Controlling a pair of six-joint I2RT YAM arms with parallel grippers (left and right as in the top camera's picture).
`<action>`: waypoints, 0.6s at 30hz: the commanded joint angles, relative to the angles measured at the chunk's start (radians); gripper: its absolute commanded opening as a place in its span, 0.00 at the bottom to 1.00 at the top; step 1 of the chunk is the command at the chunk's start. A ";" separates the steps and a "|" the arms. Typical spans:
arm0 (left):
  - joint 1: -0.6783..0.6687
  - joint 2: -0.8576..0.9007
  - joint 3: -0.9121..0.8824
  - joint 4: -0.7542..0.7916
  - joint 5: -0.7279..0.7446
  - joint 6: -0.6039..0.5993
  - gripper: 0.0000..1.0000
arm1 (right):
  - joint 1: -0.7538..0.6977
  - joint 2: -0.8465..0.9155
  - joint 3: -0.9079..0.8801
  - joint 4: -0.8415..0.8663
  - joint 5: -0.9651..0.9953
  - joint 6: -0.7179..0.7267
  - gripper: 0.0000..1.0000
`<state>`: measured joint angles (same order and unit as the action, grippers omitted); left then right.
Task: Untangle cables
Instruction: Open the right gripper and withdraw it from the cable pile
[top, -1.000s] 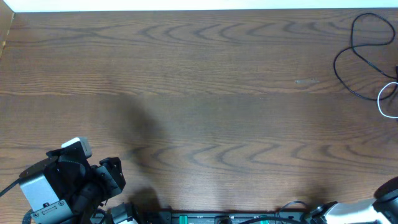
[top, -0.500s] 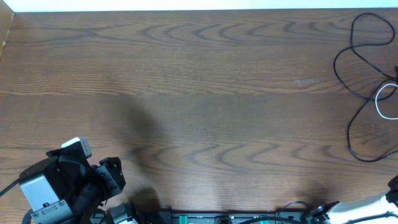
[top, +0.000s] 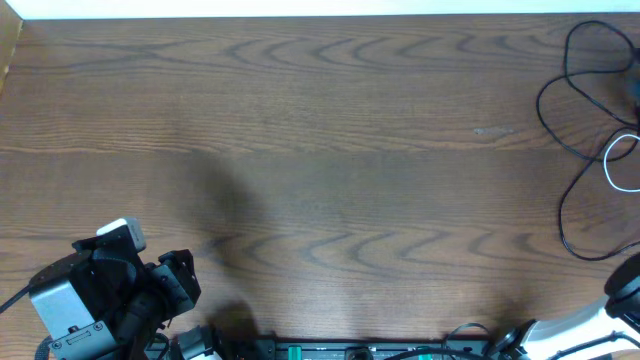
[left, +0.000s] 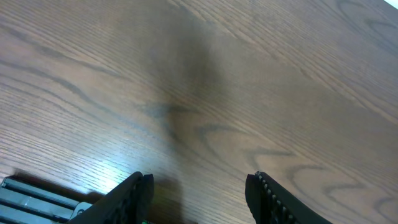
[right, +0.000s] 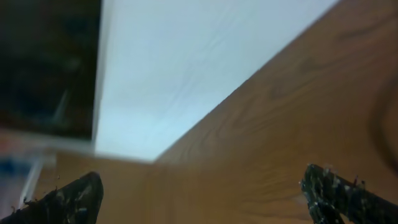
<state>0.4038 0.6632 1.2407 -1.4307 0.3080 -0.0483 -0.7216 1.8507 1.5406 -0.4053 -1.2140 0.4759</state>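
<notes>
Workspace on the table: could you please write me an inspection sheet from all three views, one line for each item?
Surface: brown wood-grain table, bare over most of its width.
Job's things: black cable lies in loose loops at the right edge. The white cable is looped there too and appears to cross it. Both are cut off by the frame.
Clutter: nothing seen.
Grippers: left gripper is open over bare wood, holding nothing. The right gripper is wide open and empty, in a blurred view.
Cables: thick black robot leads run along the near edge.
Surroundings: white strip beyond the far edge.
</notes>
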 joint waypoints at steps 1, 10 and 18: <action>-0.004 0.001 0.007 0.005 -0.006 0.014 0.53 | 0.080 -0.075 0.002 -0.003 -0.102 -0.128 0.99; -0.048 0.000 0.038 0.013 -0.006 0.013 0.53 | 0.209 -0.318 0.002 -0.014 -0.051 -0.216 0.99; -0.050 -0.020 0.182 -0.032 -0.006 0.013 0.53 | 0.291 -0.577 0.002 -0.206 -0.034 -0.358 0.99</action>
<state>0.3580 0.6605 1.3716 -1.4498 0.3080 -0.0483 -0.4561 1.3403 1.5417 -0.5632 -1.2533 0.2260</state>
